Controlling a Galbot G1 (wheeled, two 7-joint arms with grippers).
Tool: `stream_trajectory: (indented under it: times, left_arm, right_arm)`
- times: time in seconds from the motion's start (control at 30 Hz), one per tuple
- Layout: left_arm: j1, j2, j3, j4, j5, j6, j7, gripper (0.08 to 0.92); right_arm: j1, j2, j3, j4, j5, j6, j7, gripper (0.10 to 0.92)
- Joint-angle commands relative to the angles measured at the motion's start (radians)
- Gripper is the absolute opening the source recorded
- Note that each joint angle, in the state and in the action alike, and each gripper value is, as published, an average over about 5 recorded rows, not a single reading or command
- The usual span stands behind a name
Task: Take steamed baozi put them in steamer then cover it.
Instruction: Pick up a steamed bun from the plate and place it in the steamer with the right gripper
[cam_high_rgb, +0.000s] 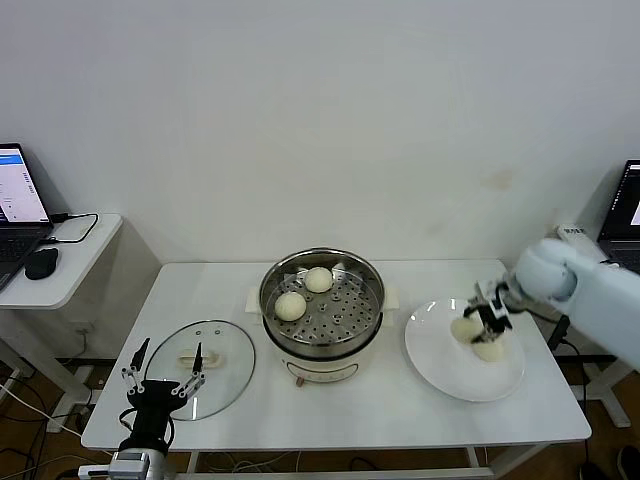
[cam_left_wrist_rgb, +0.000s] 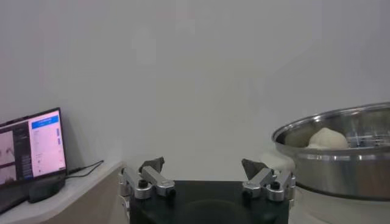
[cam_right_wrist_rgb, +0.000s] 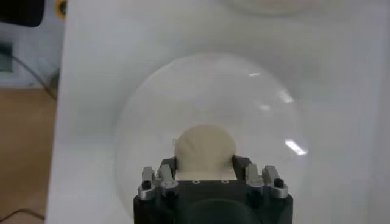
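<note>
A plain white wall backs a white table, with a small side desk at the far left carrying a laptop and a mouse. At the middle of the table stands the steamer, a shiny steel pot on a cream base, and two steamed baozi lie on its perforated tray: one toward the far side and one on the left of the tray. To the steamer's left, near the table's front edge, the cover lies flat on the table, its cream handle up. To the steamer's right sits a white plate with one bun on it and another held above it. The right gripper is raised over the plate, and in the right wrist view its fingers stand on either side of one bun, pressed to its flanks, so the claw is closed only as far as the bun's width and has hold of it; the second bun lies just nearer on the plate. The left gripper hovers at the near left by the cover, its fingers spread wide apart and holding nothing.
</note>
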Motion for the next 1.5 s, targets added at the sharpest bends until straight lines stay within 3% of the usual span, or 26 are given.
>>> stream_trajectory:
  times: [0.03, 0.3, 0.53, 1.13, 1.5]
  left_arm:
    - [0.002, 0.004, -0.006, -0.006, -0.007, 0.000, 0.000, 0.823]
    - [0.001, -0.007, -0.011, -0.011, -0.010, 0.000, -0.001, 0.823]
    - [0.006, -0.021, -0.025, -0.019, -0.015, -0.001, -0.002, 0.823]
    - [0.007, -0.040, -0.041, -0.002, -0.027, -0.016, -0.010, 0.823]
    - [0.008, -0.044, -0.043, 0.009, -0.032, -0.023, -0.018, 0.823]
  right_arm:
    - [0.471, 0.188, -0.190, -0.054, 0.185, 0.001, -0.008, 0.583]
    - [0.503, 0.379, -0.266, -0.035, 0.263, 0.043, 0.054, 0.585]
    - [0.426, 0.519, -0.329, -0.031, 0.271, 0.167, 0.091, 0.585]
    - [0.349, 0.659, -0.436, -0.101, 0.000, 0.556, 0.093, 0.588]
    - [0.334, 0.654, -0.443, -0.087, -0.067, 0.656, 0.099, 0.594]
